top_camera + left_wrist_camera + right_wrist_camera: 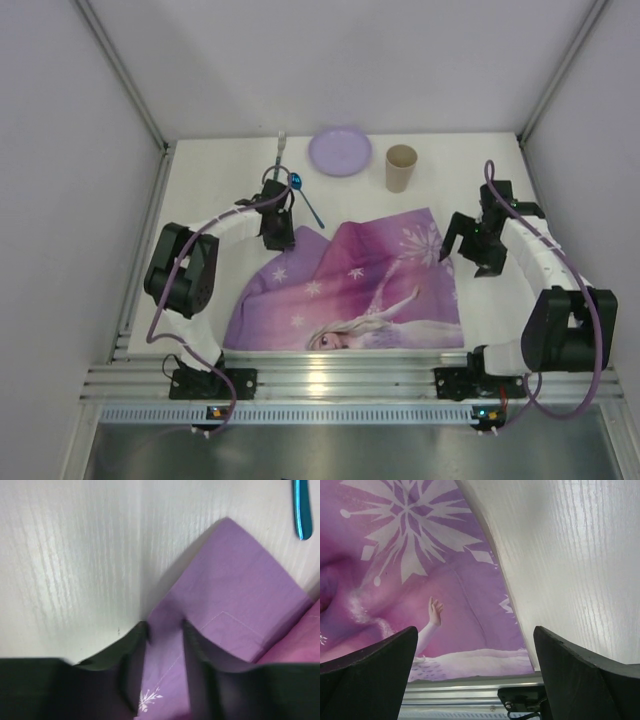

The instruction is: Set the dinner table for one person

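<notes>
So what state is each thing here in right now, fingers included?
Placemat: rumpled, far-left part folded over, not flat.
Left fingers: shut on placemat.
Right fingers: open, holding nothing.
Plate: flat on the dinner table, nothing on it.
Cup: upright.
Spoon: lying flat.
Fork: lying flat.

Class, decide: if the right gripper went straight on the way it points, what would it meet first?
The open right gripper would probably meet the placemat near its right edge; depth is unclear.
</notes>
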`<state>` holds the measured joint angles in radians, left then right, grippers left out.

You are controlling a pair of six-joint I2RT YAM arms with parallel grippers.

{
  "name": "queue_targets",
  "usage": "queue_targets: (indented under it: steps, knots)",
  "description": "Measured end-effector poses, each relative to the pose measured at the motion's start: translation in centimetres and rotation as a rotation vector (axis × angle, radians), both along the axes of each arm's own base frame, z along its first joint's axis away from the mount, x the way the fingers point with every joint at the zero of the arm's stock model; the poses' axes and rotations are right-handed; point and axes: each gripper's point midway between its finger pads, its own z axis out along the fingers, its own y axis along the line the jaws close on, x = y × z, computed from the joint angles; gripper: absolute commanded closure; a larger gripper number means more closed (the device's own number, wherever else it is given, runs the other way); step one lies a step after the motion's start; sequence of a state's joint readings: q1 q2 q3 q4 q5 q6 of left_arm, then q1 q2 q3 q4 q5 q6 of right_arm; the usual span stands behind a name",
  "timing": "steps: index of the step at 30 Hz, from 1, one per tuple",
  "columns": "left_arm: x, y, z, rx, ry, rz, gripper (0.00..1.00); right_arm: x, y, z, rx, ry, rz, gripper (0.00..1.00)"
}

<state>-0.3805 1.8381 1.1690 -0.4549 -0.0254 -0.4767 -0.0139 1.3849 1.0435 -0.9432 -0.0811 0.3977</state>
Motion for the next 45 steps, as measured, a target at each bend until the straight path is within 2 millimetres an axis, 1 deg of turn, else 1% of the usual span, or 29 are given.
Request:
queue_targets:
  steps: [1, 2, 3, 6, 8, 11, 13, 15, 17, 20, 22, 23, 24, 25, 26, 27, 28, 29, 31, 33, 35, 38, 40, 42, 43, 45]
  knots:
    - [0.3, -0.2, 0.0, -0.009, -0.008, -0.006, 0.73, -0.2, 0.0, -0.2, 0.001, 0.007, -0.004, 0.0]
    - [0.5, -0.4, -0.1, -0.017, -0.013, -0.012, 0.94, -0.2, 0.1, -0.3, 0.003, 0.009, -0.005, 0.0]
    - [0.7, -0.6, -0.1, -0.027, -0.019, -0.017, 1.0, -0.3, 0.1, -0.4, 0.004, 0.012, -0.006, 0.0]
    - [1.1, -1.1, -0.1, -0.051, -0.029, -0.036, 1.0, -0.1, 0.8, -0.7, 0.01, 0.015, 0.009, 0.0]
    - [1.2, -1.1, 0.0, -0.051, -0.031, -0.03, 1.0, 0.2, 1.5, -1.1, 0.017, 0.02, 0.028, 0.0]
    - [1.4, 0.1, 0.2, -0.012, -0.043, 0.019, 1.0, 0.4, 3.0, -2.4, 0.025, 0.057, 0.062, 0.0]
    - [1.4, 2.0, 0.8, 0.043, -0.055, 0.088, 1.0, 0.6, 3.7, -3.1, 0.026, 0.079, 0.08, 0.0]
    - [1.6, 4.7, 2.6, 0.085, -0.091, 0.173, 1.0, 1.1, 4.6, -3.4, 0.029, 0.08, 0.099, 0.0]
    - [2.3, 7.5, 5.6, 0.111, -0.167, 0.263, 1.0, 1.7, 5.3, -3.3, 0.033, 0.069, 0.115, 0.0]
    - [3.2, 11.3, 10.6, 0.115, -0.31, 0.392, 1.0, 2.4, 6.2, -3.1, 0.037, 0.05, 0.13, 0.0]
    - [3.4, 13.3, 12.8, 0.118, -0.373, 0.453, 1.0, 2.5, 6.5, -3.1, 0.039, 0.044, 0.136, 0.0]
    - [3.5, 14.0, 13.3, 0.123, -0.389, 0.474, 0.95, 2.5, 6.6, -3.1, 0.04, 0.043, 0.139, 0.0]
    - [3.6, 14.5, 13.4, 0.127, -0.394, 0.488, 0.87, 2.5, 6.7, -3.2, 0.041, 0.044, 0.14, 0.0]
    - [3.7, 14.7, 13.0, 0.13, -0.386, 0.489, 0.69, 2.5, 6.8, -3.2, 0.042, 0.044, 0.141, 0.0]
    - [3.6, 14.7, 12.3, 0.133, -0.367, 0.482, 0.36, 2.5, 6.8, -3.2, 0.043, 0.044, 0.141, 0.0]
    - [3.5, 14.6, 11.3, 0.136, -0.341, 0.473, 0.26, 2.5, 6.9, -3.2, 0.043, 0.044, 0.141, 0.0]
    - [3.4, 14.4, 10.4, 0.132, -0.315, 0.473, 0.18, 2.5, 6.9, -3.2, 0.043, 0.044, 0.141, 0.0]
    - [3.2, 14.2, 9.3, 0.131, -0.282, 0.467, 0.14, 2.5, 7.0, -3.2, 0.044, 0.044, 0.142, 0.0]
    - [2.7, 13.9, 7.4, 0.131, -0.227, 0.465, 0.13, 2.5, 7.0, -3.2, 0.044, 0.043, 0.143, 0.0]
    - [1.7, 13.9, 5.9, 0.141, -0.171, 0.466, 0.12, 2.6, 7.0, -3.2, 0.045, 0.041, 0.144, 0.0]
    - [0.7, 14.0, 5.2, 0.151, -0.134, 0.472, 0.12, 2.5, 7.3, -3.2, 0.048, 0.041, 0.15, 0.0]
    - [0.0, 14.2, 5.2, 0.159, -0.117, 0.479, 0.12, 2.2, 8.4, -3.2, 0.07, 0.032, 0.177, 0.0]
    - [-0.3, 14.3, 5.7, 0.162, -0.126, 0.484, 0.13, 1.5, 10.0, -3.3, 0.11, 0.018, 0.219, 0.02]
    - [-0.6, 14.5, 6.5, 0.162, -0.14, 0.49, 0.14, 0.3, 12.2, -3.4, 0.185, 0.002, 0.278, 0.07]
    - [-0.7, 14.5, 7.0, 0.159, -0.148, 0.491, 0.15, -0.4, 13.3, -3.5, 0.226, -0.003, 0.303, 0.11]
    - [-1.0, 14.5, 7.9, 0.152, -0.165, 0.494, 0.16, -1.8, 15.4, -3.9, 0.324, -0.007, 0.35, 0.31]
